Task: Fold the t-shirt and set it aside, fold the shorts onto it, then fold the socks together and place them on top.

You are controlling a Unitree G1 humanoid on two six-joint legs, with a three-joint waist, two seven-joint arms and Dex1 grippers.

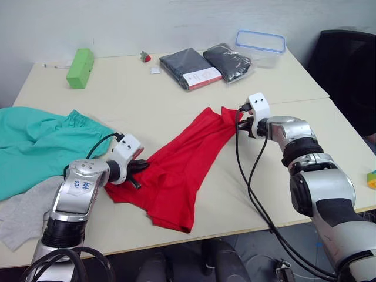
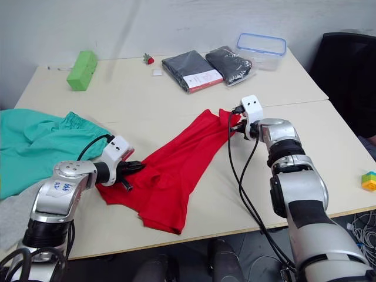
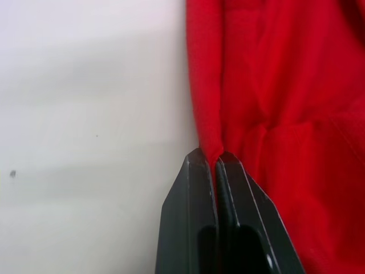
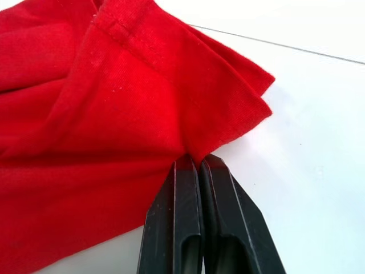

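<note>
While both arms pinch opposite ends of the t-shirt point(image 1: 182, 161), the garment lies stretched as a long red band across the table point(image 1: 176, 82), its long axis running diagonally from near-left to far-right.

The left gripper point(image 1: 140, 166) sits at the near-left end w/ its fingers point(image 3: 199, 211) pressed together on a fold of red cloth; the left wrist view shows the fabric edge pinched right at the tips, no gap between them. The right gripper point(image 1: 242, 124) sits at the far-right end, likewise clamped tight on a corner near a hemmed edge, per the right wrist view, fingers point(image 4: 185, 222) closed w/ cloth between.

So each arm is at its own end; neither has to reach. The shirt's bulk hangs btwn them, wider and more bunched toward the left gripper, narrowing somewhat to a broad end at the right one. It's not flat yet: creases run along the length.

Judgement: the fold step is in hand, early in the task. The coming move prob. turns on that diagonal axis, i.e. bringing one held end toward the other along it, or squaring the shirt to the table edge first.

The shorts point(image 1: 41, 144) lie at the left, well apart from the right gripper, just beyond the left arm. The socks point(image 1: 23, 214) lie at the near-left edge, touching the shorts' lower edge. Both look untouched.
</note>
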